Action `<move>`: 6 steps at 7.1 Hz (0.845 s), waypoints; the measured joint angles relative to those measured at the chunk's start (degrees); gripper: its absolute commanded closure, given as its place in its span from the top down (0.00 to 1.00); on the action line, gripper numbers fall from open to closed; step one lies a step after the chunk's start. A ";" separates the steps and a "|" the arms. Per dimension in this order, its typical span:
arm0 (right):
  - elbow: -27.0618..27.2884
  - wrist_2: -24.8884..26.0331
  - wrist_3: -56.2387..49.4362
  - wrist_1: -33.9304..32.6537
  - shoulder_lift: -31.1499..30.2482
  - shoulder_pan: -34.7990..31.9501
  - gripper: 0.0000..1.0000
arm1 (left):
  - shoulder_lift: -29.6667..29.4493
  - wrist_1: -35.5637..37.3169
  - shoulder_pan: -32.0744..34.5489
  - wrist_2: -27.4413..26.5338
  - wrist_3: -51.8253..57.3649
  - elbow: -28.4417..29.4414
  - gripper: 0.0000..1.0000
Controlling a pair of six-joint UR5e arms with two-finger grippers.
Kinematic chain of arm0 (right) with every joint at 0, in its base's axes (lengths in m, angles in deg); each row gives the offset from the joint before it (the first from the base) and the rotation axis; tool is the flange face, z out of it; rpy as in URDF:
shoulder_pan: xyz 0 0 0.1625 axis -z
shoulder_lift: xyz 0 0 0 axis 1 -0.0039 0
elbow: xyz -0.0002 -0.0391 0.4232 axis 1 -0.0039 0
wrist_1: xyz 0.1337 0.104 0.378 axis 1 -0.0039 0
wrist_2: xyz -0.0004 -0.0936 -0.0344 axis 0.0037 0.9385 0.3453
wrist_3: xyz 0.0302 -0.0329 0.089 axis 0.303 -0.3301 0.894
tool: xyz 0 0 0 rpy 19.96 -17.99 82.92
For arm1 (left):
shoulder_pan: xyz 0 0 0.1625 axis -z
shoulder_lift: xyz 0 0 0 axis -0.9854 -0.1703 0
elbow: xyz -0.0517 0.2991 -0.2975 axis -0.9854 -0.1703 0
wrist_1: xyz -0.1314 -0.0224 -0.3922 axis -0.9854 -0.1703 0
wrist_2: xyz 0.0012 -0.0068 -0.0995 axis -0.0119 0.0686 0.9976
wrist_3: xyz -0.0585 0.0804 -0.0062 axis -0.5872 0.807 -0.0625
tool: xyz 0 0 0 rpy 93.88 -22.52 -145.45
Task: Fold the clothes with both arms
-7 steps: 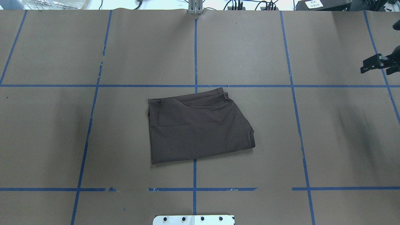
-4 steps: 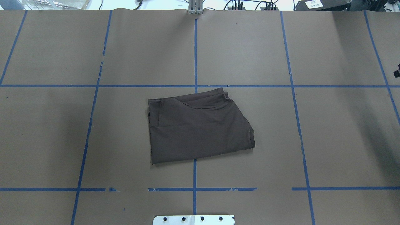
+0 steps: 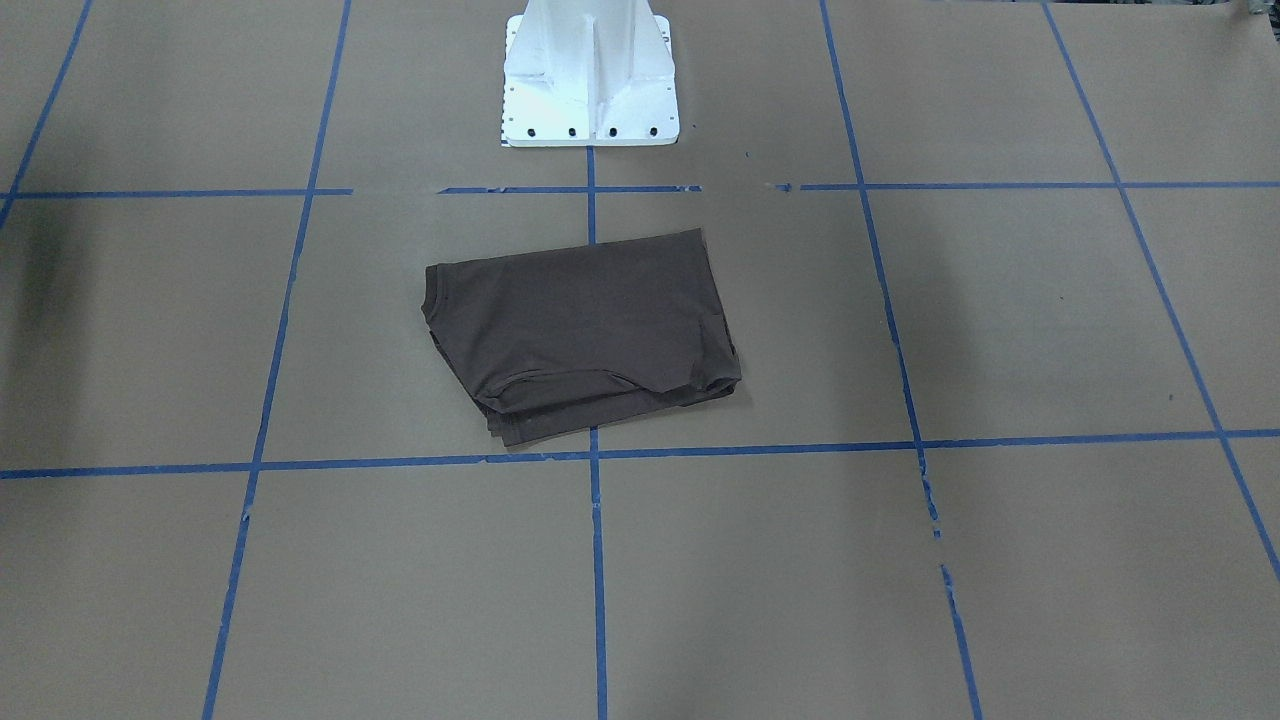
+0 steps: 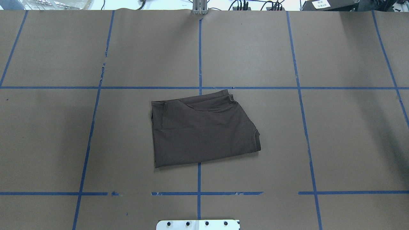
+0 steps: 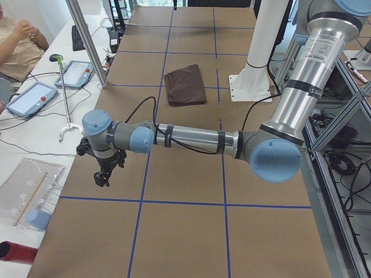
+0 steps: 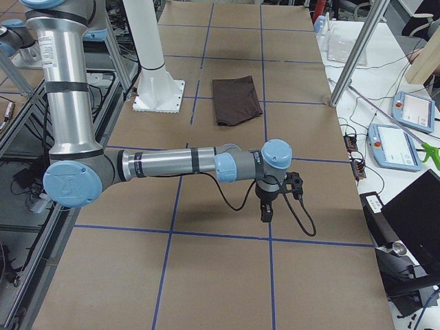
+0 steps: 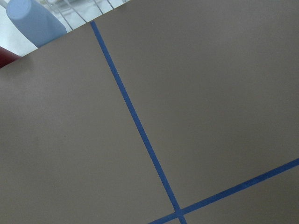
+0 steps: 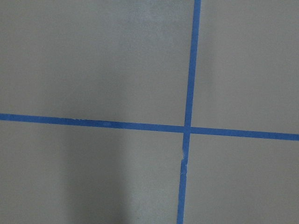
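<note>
Overhead exterior: shirt (image 4: 204, 129) lies folded, looks done, so left gripper (image 5: 103, 177) and right gripper (image 6: 266, 212) hang wide, clear; how open, can't tell.

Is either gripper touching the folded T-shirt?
Apart. The exterior left view shows the left gripper far from the T-shirt; exterior right shows the right gripper likewise.

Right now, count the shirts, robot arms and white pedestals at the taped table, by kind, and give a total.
Brown T-shirt: 1
Robot arms: 2, left arm and right arm
White pedestal: 1
Total: 4
</note>
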 measured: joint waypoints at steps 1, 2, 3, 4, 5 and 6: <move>-0.41 0.53 -0.15 -0.52 -0.25 -0.37 1.00 | 1.75 1.22 0.15 0.18 -0.74 -1.74 1.00; -0.79 1.22 -0.16 -0.52 -0.48 -0.49 1.00 | 3.21 0.65 0.17 1.82 -4.24 -3.45 1.00; -0.97 1.49 -0.12 -0.33 -0.91 -0.50 1.00 | 4.75 -0.15 0.19 6.58 -9.10 -4.01 1.00; -1.01 1.44 -0.10 -0.17 -1.54 -0.49 1.00 | 6.92 -1.76 0.19 11.56 -11.74 -4.33 1.00; -1.00 1.23 -0.07 -0.13 -2.00 -0.48 1.00 | 9.87 -5.20 0.19 13.84 -12.59 -4.81 1.00; -0.98 1.01 -0.01 -0.14 -2.41 -0.47 1.00 | 13.46 -11.93 0.17 14.66 -12.75 -5.08 1.00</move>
